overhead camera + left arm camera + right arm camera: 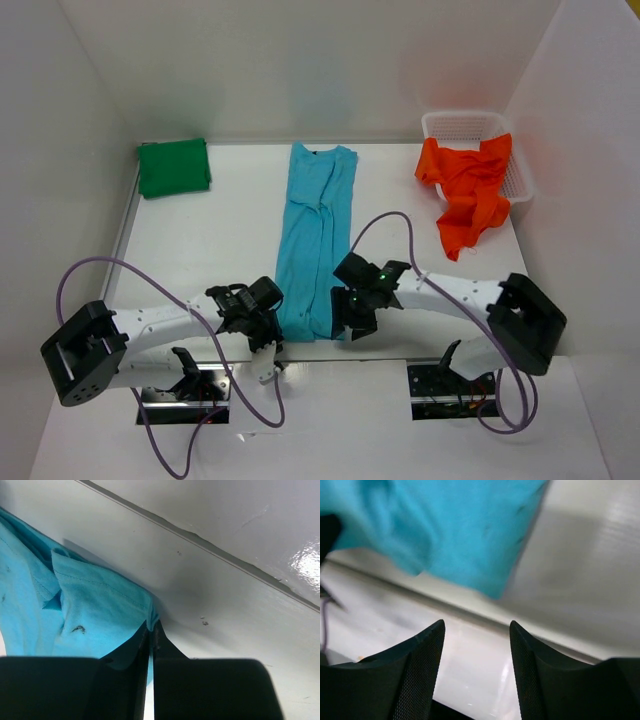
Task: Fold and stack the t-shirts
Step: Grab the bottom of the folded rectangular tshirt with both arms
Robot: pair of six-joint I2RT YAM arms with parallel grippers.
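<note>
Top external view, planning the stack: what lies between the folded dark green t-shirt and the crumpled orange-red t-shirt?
In that top view, the long turquoise-blue cloth t-shirt, laid lengthwise; bare white table on both sides.

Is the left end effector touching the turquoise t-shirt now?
Touching. The left wrist view shows the left end effector shut on a corner of the turquoise t-shirt; the cloth runs into the slit between its fingers.
</note>
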